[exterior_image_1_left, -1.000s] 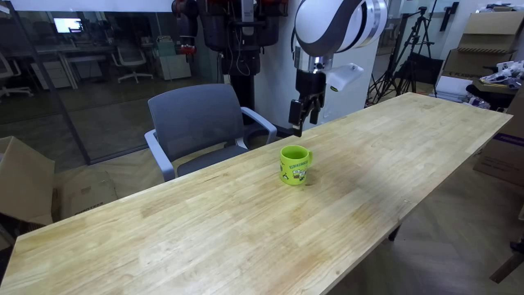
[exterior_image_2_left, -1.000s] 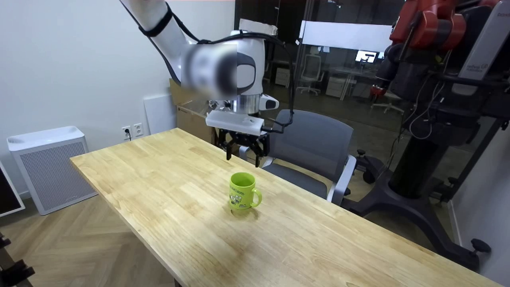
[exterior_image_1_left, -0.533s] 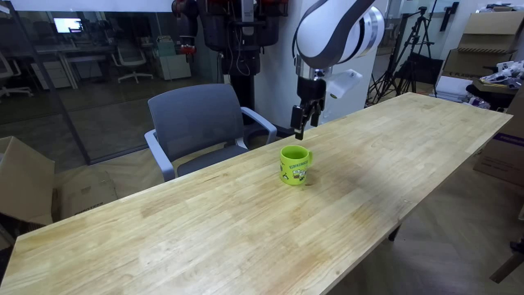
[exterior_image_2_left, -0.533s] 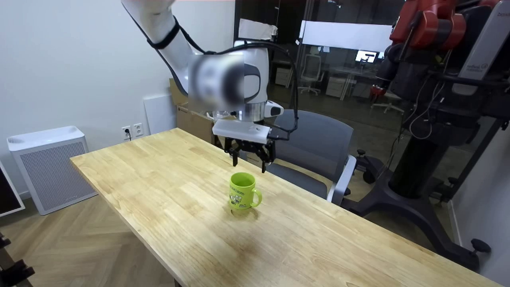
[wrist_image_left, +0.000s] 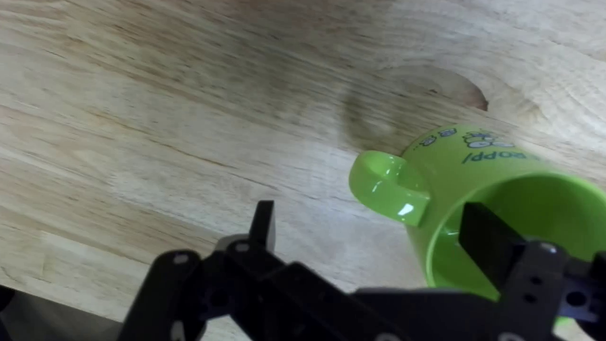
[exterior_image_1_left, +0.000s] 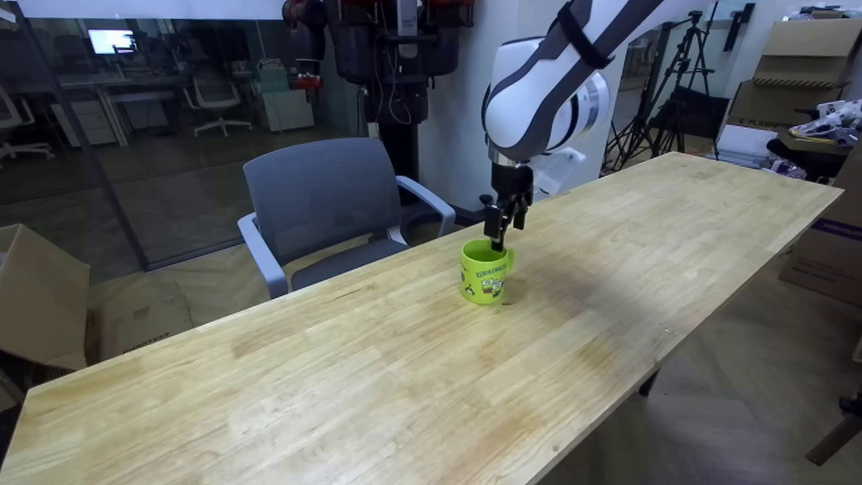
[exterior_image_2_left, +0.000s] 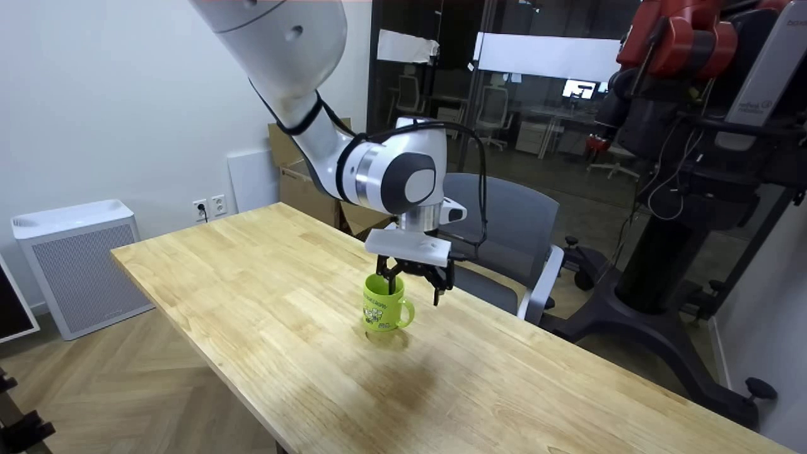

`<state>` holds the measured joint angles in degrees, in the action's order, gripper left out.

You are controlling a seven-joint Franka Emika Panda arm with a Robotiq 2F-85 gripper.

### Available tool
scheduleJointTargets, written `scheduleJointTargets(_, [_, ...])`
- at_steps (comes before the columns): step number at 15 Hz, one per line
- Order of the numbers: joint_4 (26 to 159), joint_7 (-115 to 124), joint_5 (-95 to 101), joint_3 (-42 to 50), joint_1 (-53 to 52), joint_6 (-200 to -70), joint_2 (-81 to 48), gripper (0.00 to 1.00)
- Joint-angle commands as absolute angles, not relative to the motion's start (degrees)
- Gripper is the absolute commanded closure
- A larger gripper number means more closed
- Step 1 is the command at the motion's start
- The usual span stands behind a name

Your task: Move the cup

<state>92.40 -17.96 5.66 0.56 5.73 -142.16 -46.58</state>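
You are holding the end effector (exterior_image_2_left: 414,296) right at the cup (exterior_image_2_left: 378,310), released, with its jaws spread well apart. The lime-green cup is standing upright on the desk (exterior_image_2_left: 252,271), nearer the edge where the grey chair (exterior_image_1_left: 323,199) is standing. In the wrist view you are straddling the cup's side at its handle (wrist_image_left: 381,195): one of the two black fingers (wrist_image_left: 490,246) is standing in the mouth of the cup, while its partner is hanging outside, past the handle and clear of it. Both exterior views are showing the inner finger within the rim; how deep it is sitting, or whether it is touching the cup, you cannot tell from these angles. The cup is showing printed lettering and small cartoon figures, and a brown knot (wrist_image_left: 476,98) in the wood is lying just beside its base. Your white arm (exterior_image_2_left: 284,63) is slanting in from above, and a soft shadow (exterior_image_2_left: 406,381) is falling across the desk. Farther off, a red and black robot (exterior_image_2_left: 681,53) is standing beyond the chair, a white grilled appliance (exterior_image_2_left: 88,271) is resting on the floor by the white wall (exterior_image_2_left: 157,113), and a cardboard box (exterior_image_1_left: 47,303) is lying beside the desk.
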Motion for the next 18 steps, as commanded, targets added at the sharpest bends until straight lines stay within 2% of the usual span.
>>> scheduleJointTargets(1, [85.58,-18.9,6.55,0.15,5.98,-139.06,-50.77,0.0])
scheduleJointTargets(5, [81.77,-19.52,6.69,0.06,5.64,-136.84,-53.04,0.0])
scheduleJointTargets(6, [81.03,-19.7,6.63,-0.05,5.63,-136.39,-53.49,0.25])
scheduleJointTargets(7, [80.35,-20.05,6.39,-0.35,5.78,-135.83,-53.82,0.26])
scheduleJointTargets(15, [78.87,-22.22,6.21,-1.9,5.66,-133.51,-54.15,0.83])
scheduleJointTargets(18, [79.02,-22.66,6.34,-2.12,5.47,-133.26,-53.92,0.99])
